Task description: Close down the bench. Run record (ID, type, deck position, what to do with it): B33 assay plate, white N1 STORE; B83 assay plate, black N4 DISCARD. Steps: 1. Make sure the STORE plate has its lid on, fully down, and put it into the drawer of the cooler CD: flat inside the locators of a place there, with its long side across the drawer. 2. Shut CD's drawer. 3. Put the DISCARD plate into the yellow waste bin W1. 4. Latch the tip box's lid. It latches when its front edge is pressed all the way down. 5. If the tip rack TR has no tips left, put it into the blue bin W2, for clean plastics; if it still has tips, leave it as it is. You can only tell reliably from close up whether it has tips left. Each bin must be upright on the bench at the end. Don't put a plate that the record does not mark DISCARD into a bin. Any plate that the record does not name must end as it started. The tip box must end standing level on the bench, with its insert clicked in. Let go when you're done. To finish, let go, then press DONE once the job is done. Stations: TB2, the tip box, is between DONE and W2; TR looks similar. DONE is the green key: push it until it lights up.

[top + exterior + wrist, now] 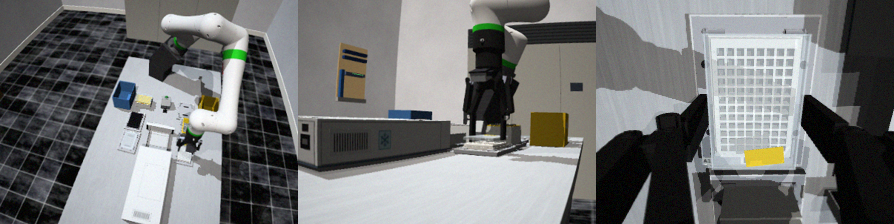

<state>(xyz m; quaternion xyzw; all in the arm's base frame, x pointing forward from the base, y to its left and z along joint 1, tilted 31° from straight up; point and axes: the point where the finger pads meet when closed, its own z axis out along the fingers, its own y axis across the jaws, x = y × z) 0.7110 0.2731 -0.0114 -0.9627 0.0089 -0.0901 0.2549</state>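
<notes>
My gripper [189,145] points straight down over the white assay plate, which lies in its deck nest at the right of the cooler. The gripper is shut on a clear lid [482,138] and holds it level, just above the plate [485,145]. In the wrist view the lid [755,85] covers the white well grid [755,100], which has a yellow label [765,156] at its near end, and the fingers grip the lid's long sides. The black assay plate [135,119] lies left of the open cooler drawer [160,137].
The cooler CD [148,185] fills the front middle. Another lidded plate [129,141] lies left of the drawer. The blue bin [124,95], the tip box [144,99], the green DONE key [166,96] and the yellow bin [208,103] stand in a row behind. A yellow rack [184,124] sits just behind my wrist.
</notes>
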